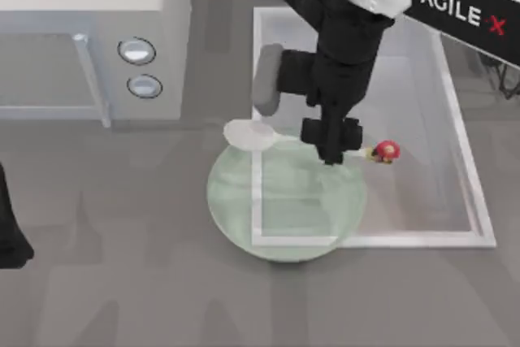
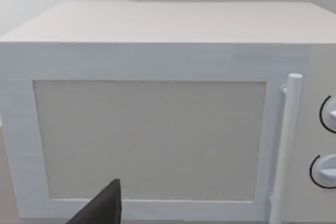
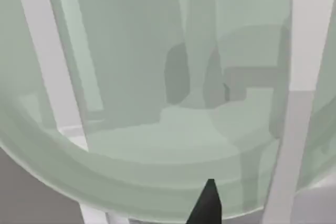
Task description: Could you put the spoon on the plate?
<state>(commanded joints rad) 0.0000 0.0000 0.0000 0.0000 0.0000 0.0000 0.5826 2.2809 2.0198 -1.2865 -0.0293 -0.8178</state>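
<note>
The spoon lies crosswise at the far rim of the plate, its white bowl over the rim at the left and its red-and-yellow knob out past the right edge, above the sink basin. The pale green plate sits half over the basin's near-left corner, half on the grey surface. Our right hand points straight down on the handle, just left of the knob; we cannot tell whether it grips the handle or how wide it stands. Our right arm reaches in from the top right. Our left arm is parked at the left edge, its wrist facing the microwave.
</note>
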